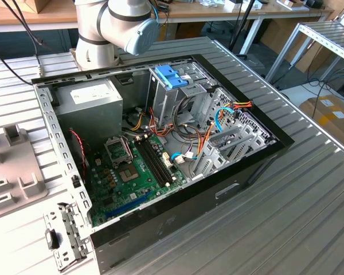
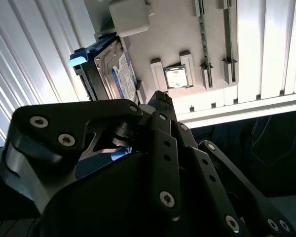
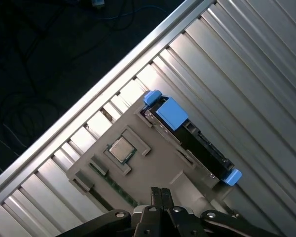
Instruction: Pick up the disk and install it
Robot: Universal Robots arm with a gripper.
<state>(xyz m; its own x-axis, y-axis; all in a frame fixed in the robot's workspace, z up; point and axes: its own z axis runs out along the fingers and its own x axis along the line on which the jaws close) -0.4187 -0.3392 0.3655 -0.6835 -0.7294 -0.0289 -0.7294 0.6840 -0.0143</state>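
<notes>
Disk [image 3: 202,145] appears to stand on edge in a grey holder [image 3: 163,165] on the ribbed counter [image 3: 246,74], beside a processor chip [image 3: 121,149]. The end effector [image 3: 161,195] hovers near the holder, pressed together and empty. The disk is likely rigid, fairly heavy and shock-sensitive: grip its 2 flat faces, not the blue tabs.

I looked down on a ribbed metal table [image 1: 309,189] that ran across most of the exterior view. Behind it stood a long wooden bench [image 1: 218,11] on pale grey legs. At the exterior view's right a slatted metal rack [image 1: 332,37] stood over a pale floor [image 1: 301,91], and a cardboard box [image 1: 332,114] sat low beside it. In both wrist views the table's slats threw back a strong white glare. Past the edge rail [image 3: 116,79] in the first wrist view, the ground lay dark and dim.
</notes>
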